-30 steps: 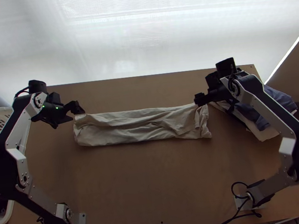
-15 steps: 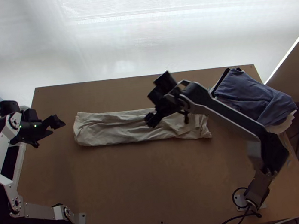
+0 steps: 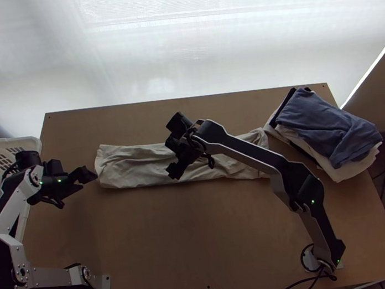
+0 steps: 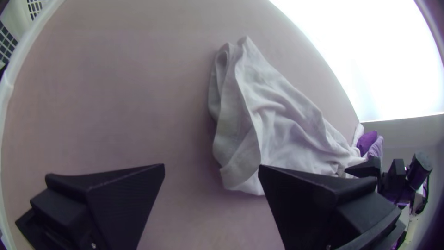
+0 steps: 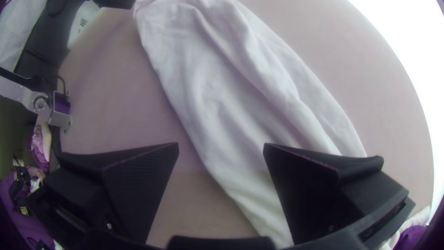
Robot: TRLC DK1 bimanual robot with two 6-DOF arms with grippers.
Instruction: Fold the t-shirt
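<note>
Right tool: released; in the top view, the tool point(image 3: 174, 171) is over the shirt's middle stretch, toward the near edge. In the right wrist view its fingers point(image 5: 138, 185) stand wide apart with nothing gripped. How high it is above the cloth, I cannot tell.
Right tool, change: it goes from the shirt's right end in the first frame to mid-shirt in the second, and a little farther left and nearer now.
Left tool: also released; the tool point(image 3: 90, 174) is just beside the shirt's left end in the top view, fingers point(image 4: 122, 199) spread in the left wrist view.
Left tool, change: at the far left corner first, then drawn off to the left, now closer again and lower down the picture.
Shirt: the pale shirt point(image 3: 128, 168) lies across the counter point(image 3: 191, 234) as a long, creased, folded strip; its place and outline look much the same in all three frames.
Right arm: the arm point(image 3: 249, 152) crosses above the shirt's right part, having swung clear of the pile.
Pile: clothes point(image 3: 330, 129), blue over white, sit right of the shirt; partly covered by the arm at first, now more exposed.
Basket: white, latticed basket point(image 3: 31, 142) at the counter's left edge.
</note>
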